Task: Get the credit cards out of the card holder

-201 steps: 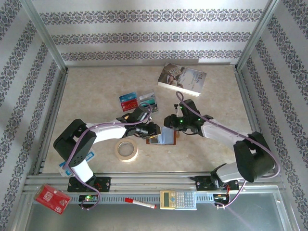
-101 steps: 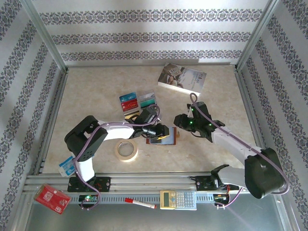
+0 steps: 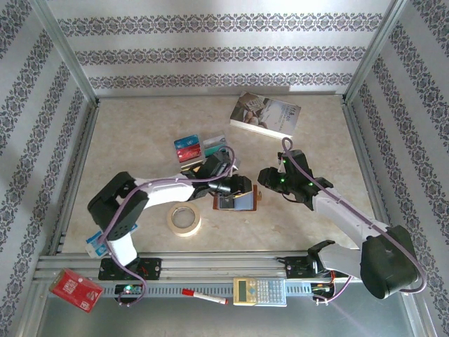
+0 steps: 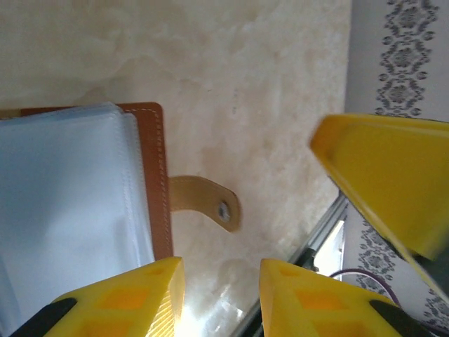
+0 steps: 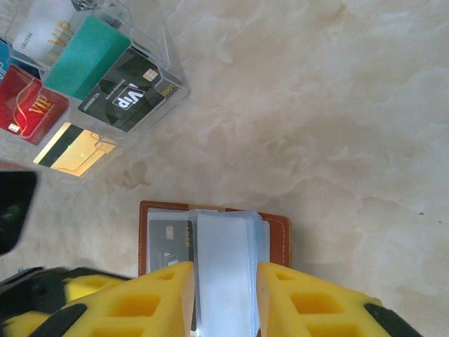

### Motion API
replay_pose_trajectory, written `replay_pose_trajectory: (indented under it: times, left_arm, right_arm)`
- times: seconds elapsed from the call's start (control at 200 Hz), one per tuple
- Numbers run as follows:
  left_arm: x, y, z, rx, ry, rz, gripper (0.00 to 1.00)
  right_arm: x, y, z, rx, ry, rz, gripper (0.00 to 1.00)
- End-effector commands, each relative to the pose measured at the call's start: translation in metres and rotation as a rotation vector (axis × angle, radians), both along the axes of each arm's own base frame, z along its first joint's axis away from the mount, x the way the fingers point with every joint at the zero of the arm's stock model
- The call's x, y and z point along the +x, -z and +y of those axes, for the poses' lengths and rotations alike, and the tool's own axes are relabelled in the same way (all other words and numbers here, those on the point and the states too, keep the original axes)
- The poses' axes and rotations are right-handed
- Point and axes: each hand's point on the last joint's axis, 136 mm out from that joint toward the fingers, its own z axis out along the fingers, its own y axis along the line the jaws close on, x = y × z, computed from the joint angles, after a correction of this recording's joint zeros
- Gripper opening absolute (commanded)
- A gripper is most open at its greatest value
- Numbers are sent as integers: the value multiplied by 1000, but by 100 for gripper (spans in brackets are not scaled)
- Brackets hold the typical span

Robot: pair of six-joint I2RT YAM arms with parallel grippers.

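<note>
The brown card holder point(image 3: 236, 202) lies open on the table, its clear sleeves up and its snap tab point(image 4: 210, 203) sticking out. A grey card point(image 5: 168, 242) sits in one sleeve. My left gripper point(image 3: 238, 188) hovers over the holder's tab end, open, with bare table between its fingertips point(image 4: 221, 298). My right gripper point(image 3: 263, 179) is just right of and above the holder, jaws apart; a raised clear sleeve point(image 5: 223, 267) shows in the gap point(image 5: 224, 302), and I cannot tell whether they touch. Several credit cards point(image 3: 200, 147) lie behind the holder, among them teal point(image 5: 84, 56), black point(image 5: 130, 95) and gold point(image 5: 74, 151).
A pale book point(image 3: 265, 114) lies at the back right. A tape roll point(image 3: 184, 220) sits left of the holder. A blue-and-white packet point(image 3: 97, 242) is by the left arm's base. On the front rail are a red packet point(image 3: 76, 289), a pen point(image 3: 205, 296) and a calculator point(image 3: 259, 291).
My left gripper has slid right over the holder and its jaws have widened a little. The right gripper has drawn back to the right. The holder has stayed put.
</note>
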Motion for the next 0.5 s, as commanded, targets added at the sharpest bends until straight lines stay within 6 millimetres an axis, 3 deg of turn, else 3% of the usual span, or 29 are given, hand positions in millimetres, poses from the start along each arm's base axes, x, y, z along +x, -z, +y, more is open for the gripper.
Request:
replay_pose_trajectory:
  times: [0.0, 0.145, 0.23, 0.36, 0.495]
  left_arm:
    - [6, -13, 29, 37, -56, -59, 35]
    - [10, 12, 78, 178, -173, -33, 43]
    - [8, 27, 97, 237, -215, -6, 44]
    - [6, 39, 102, 260, -207, 15, 35]
    - [6, 54, 106, 324, -198, 38, 28]
  right_arm:
    - [3, -15, 6, -12, -29, -33, 30]
    - [-2, -14, 40, -15, -118, -15, 28]
    - [-7, -8, 67, 3, -168, 19, 24]
    - [-14, 9, 100, 60, -206, 100, 20]
    - [-16, 33, 107, 32, -172, 163, 17]
